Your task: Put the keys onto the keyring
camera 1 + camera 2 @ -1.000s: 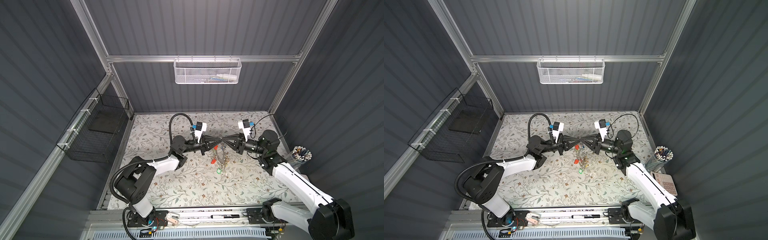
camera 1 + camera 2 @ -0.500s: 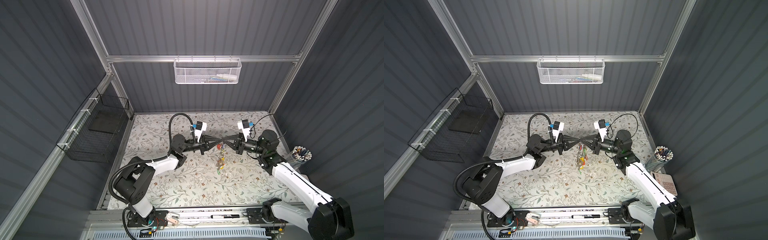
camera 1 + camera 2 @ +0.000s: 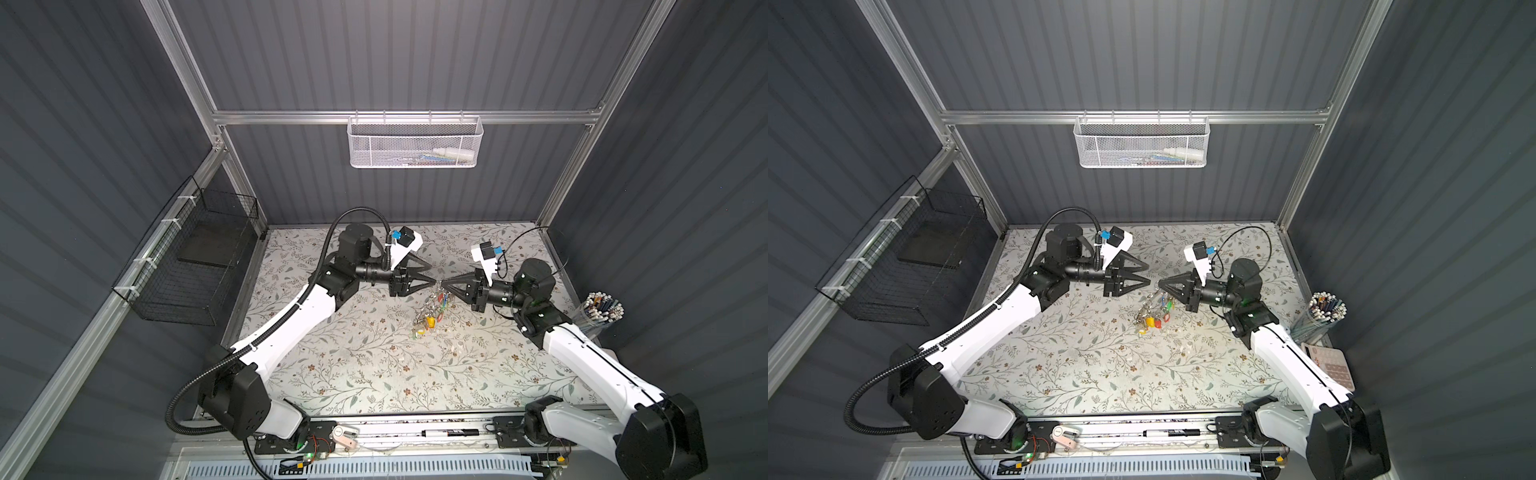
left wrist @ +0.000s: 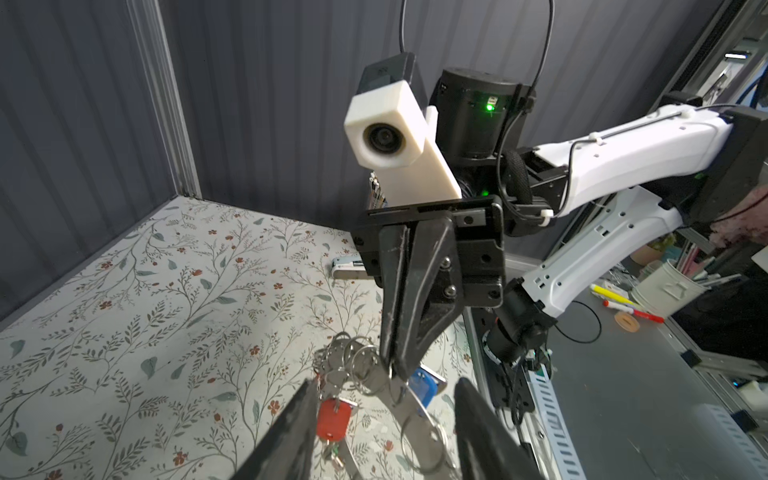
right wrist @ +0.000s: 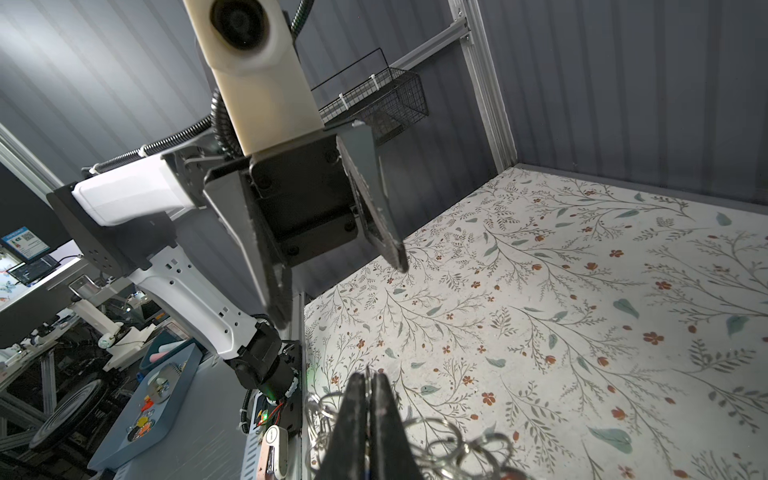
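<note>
The keyring (image 3: 431, 311) (image 3: 1149, 312) is a grey metal plate (image 4: 409, 411) hung with split rings and coloured tags. It dangles over the floral mat from my right gripper (image 3: 443, 286) (image 3: 1159, 285) (image 5: 368, 380), which is shut on its upper edge. The keys with the blue tag (image 4: 422, 384) hang just behind the plate, beside the right fingertips (image 4: 390, 368). A red tag (image 4: 332, 417) hangs lower. My left gripper (image 3: 431, 275) (image 3: 1148, 274) (image 4: 385, 388) (image 5: 340, 291) faces the right one a short way off, open, with nothing held.
A cup of pens (image 3: 602, 309) and a calculator (image 3: 1329, 365) stand at the mat's right edge. A black wire basket (image 3: 199, 257) hangs on the left wall and a white mesh basket (image 3: 415, 141) on the back rail. A marker (image 3: 449, 433) lies on the front rail.
My left gripper has opened and drawn back slightly from the bunch. The keyring now hangs from the right gripper alone, which stays shut.
</note>
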`<state>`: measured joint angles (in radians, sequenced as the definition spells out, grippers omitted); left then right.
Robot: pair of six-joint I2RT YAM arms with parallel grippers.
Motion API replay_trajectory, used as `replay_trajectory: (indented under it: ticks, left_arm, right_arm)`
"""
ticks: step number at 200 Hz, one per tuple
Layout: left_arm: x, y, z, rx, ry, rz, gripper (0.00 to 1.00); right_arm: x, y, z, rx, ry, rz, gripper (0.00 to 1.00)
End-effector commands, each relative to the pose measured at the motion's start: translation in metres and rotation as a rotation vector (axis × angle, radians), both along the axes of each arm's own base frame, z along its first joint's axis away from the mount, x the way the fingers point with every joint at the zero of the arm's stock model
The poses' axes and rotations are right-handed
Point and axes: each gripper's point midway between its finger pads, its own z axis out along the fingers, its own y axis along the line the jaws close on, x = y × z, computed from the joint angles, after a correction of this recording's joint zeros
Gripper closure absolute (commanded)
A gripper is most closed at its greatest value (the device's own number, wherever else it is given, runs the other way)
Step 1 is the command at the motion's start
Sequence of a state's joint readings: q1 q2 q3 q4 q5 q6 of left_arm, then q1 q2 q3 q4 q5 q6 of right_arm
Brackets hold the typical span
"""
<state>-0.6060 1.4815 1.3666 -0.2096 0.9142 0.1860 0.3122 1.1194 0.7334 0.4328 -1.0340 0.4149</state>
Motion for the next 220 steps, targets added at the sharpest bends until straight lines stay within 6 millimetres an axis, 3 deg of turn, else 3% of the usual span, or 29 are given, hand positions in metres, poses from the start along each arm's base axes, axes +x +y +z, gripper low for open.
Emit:
replay_trajectory:
  ticks: [1,59,95,175,220]
  left_arm:
    - [-0.024,0.015,-0.038,0.207,0.057,-0.117,0.46]
    - [-0.016,0.002,-0.027,0.263,0.084,-0.202,0.53]
    - [-0.026,-0.004,-0.026,0.259,0.113,-0.249,0.54]
    - [-0.018,-0.015,-0.018,0.225,0.089,-0.208,0.54]
    - [-0.017,-0.019,-0.020,0.236,0.095,-0.205,0.64]
  right_arm:
    - [-0.008,0.002,0.025,0.024,-0.099,0.042,1.00]
    - [-0.010,0.002,0.025,0.031,-0.096,0.053,1.00]
    - [-0.010,0.002,0.023,0.030,-0.092,0.053,1.00]
    - [-0.011,0.002,0.022,0.033,-0.086,0.055,1.00]
    - [-0.011,0.002,0.021,0.032,-0.083,0.057,1.00]
